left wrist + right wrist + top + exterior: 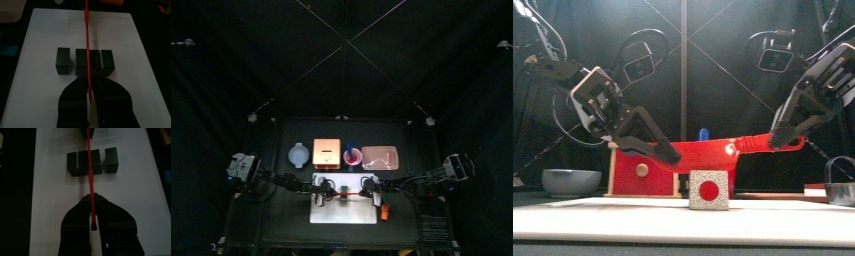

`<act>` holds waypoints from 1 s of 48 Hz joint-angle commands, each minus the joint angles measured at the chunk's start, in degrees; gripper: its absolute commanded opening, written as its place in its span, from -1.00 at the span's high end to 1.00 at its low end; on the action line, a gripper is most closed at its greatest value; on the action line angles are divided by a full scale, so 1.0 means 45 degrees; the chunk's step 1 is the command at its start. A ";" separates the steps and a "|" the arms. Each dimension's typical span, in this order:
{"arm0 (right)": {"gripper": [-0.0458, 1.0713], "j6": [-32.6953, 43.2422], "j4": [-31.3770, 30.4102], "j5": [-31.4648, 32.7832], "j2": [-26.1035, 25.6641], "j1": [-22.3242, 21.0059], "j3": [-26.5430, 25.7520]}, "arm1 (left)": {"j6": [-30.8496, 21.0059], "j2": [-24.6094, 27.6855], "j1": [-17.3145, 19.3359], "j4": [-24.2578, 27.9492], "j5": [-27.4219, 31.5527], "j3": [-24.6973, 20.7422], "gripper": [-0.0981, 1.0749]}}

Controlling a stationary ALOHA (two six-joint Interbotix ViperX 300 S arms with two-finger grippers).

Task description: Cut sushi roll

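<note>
The sushi roll (82, 62) lies on the white board (40, 45) in three dark pieces. One piece (63, 61) sits slightly apart, and the other two touch. A thin red knife (87, 35) runs edge-on across the middle piece. My left gripper (88, 97) is shut on one end of the knife and my right gripper (93, 220) on the other end. In the front view the knife (727, 148) hangs above the roll (710, 189), whose cut face is white rice around a red centre.
Along the back of the table stand a grey bowl (298, 153), an orange box (327, 153), a small pink and blue item (353, 155) and a tray (381, 156). A small orange-red object (385, 212) lies by the board's right edge.
</note>
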 commanded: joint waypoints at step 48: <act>0.23 0.0020 -0.0371 0.0156 0.0020 0.0234 -0.0059 | 0.0020 -0.0273 -0.0215 -0.0352 0.0195 -0.0059 0.14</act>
